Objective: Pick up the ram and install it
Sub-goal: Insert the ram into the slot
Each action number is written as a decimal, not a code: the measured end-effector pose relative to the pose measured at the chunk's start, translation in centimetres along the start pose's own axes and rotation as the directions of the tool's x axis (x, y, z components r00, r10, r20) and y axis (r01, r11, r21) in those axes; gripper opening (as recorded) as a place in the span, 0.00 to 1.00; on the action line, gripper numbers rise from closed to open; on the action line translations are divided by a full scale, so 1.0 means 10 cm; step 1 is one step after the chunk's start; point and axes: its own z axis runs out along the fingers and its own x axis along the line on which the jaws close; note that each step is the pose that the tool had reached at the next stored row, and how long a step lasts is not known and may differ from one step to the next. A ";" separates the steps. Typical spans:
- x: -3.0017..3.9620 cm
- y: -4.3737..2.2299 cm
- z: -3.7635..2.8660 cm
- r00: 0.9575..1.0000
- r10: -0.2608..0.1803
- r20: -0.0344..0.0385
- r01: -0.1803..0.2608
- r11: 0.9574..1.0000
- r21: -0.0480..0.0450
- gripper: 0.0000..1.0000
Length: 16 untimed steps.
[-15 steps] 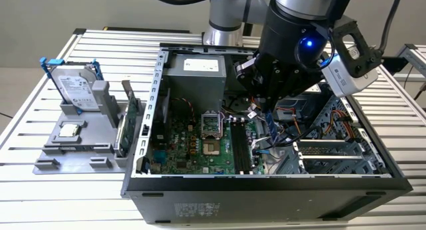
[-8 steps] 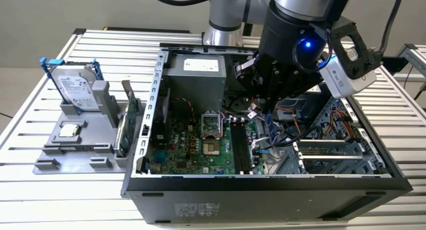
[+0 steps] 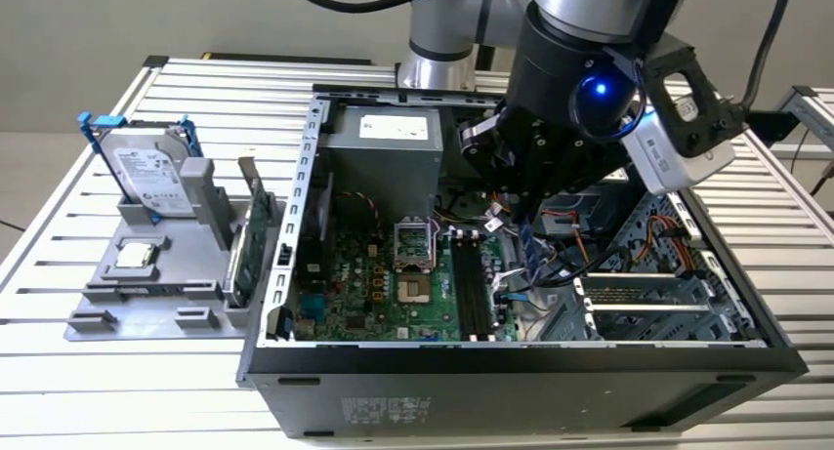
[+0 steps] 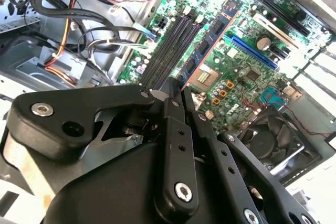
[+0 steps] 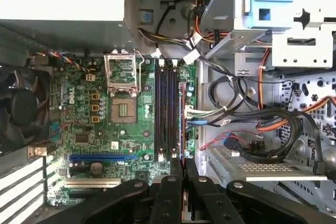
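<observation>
Ram (image 4: 210,38) is clamped edge-on between the fingers of the gripper (image 4: 179,85). In both wrist views it lines up along the memory slots (image 5: 167,114), presumably so it can seat straight down. Exterior view, from 9 o'clock: a grey parts holder (image 3: 144,299) on the table (image 3: 78,391) carries the hard drive (image 3: 146,177) upright, the processor (image 3: 137,257) flat and the expansion card (image 3: 261,225) on edge, each in its own cradle, well apart from the work. Centre: open computer case (image 3: 521,357), motherboard (image 3: 378,284) exposed. At 1 o'clock the arm reaches in over the slots. The ram's lower edge touches no slot. The gripper body hides its held end, but the ram shows in front of the cables (image 3: 515,265) in the exterior view.
</observation>
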 end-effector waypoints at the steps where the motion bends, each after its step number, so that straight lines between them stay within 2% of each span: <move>1: 0.000 0.000 0.002 1.000 0.002 0.000 -0.002 1.000 0.000 0.00; 16: 0.001 0.002 0.026 0.999 0.038 0.002 -0.038 0.999 0.007 0.00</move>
